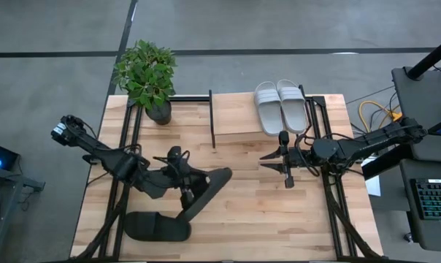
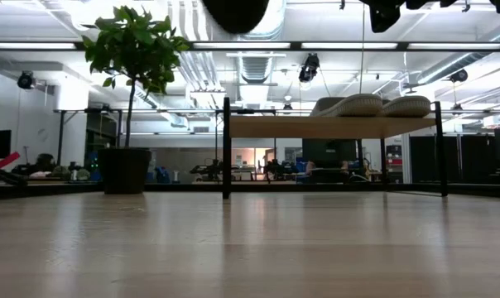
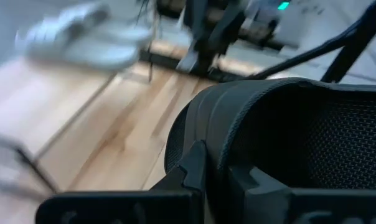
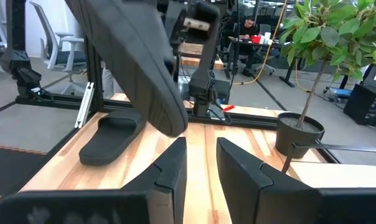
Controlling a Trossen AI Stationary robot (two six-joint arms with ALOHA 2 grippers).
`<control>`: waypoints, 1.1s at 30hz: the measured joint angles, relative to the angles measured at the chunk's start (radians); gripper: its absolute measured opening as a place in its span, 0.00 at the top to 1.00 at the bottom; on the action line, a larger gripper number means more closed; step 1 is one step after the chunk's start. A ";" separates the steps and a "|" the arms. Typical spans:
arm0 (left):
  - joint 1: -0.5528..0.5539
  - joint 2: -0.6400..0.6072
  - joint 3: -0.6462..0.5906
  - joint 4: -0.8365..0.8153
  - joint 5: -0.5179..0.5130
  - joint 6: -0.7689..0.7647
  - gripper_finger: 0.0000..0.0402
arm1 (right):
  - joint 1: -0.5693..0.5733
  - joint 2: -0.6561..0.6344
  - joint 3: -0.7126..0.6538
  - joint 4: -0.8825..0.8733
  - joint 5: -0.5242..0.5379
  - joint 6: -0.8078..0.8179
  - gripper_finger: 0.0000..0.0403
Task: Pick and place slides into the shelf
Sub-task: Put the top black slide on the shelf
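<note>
One black slide point(image 1: 209, 188) is up in the air in my left gripper point(image 1: 185, 191), over the table's middle; it shows as a dark shape at the low view's top edge point(image 2: 234, 12) and hangs tilted in the right wrist view point(image 4: 138, 68). The second black slide point(image 1: 156, 226) lies flat on the table near the near edge, also in the right wrist view point(image 4: 110, 137). Two grey-white slides point(image 1: 281, 106) rest side by side, soles down, on the right part of the shelf's plank point(image 1: 235, 120). My right gripper point(image 1: 285, 162) hovers open in front of the shelf, touching nothing. My left gripper is shut on the black slide at its wide strap point(image 3: 238, 124), beside one finger point(image 3: 194, 171). The fingers come from the table's left. The slide is lifted clear of the table and tilted, one end higher. Whether a finger sits under the strap is hidden.
A potted plant point(image 1: 147, 73) stands at the table's far left corner, beside the shelf's left end. The left half of the shelf's plank point(image 2: 266, 126) is bare. Black frame rails point(image 1: 330, 183) run along both table sides. A desk with a keyboard point(image 1: 432, 197) stands off to the right.
</note>
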State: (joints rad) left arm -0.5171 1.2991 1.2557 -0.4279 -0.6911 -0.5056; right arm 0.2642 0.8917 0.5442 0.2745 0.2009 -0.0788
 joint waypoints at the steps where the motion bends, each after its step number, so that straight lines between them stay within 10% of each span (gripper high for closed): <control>1: 0.000 -0.002 -0.001 0.039 0.001 0.054 1.00 | 0.000 0.000 0.000 0.001 -0.003 0.000 0.81; 12: 0.000 0.002 -0.005 0.133 0.054 0.438 1.00 | 0.024 0.000 0.000 0.173 -0.452 -0.042 0.73; 33: 0.000 0.043 0.007 0.200 0.201 0.914 1.00 | 0.066 0.000 0.000 0.257 -0.312 -0.192 0.55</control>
State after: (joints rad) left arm -0.5167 1.3418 1.2626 -0.2275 -0.4904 0.4089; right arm 0.3299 0.8917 0.5446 0.5318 -0.1112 -0.2703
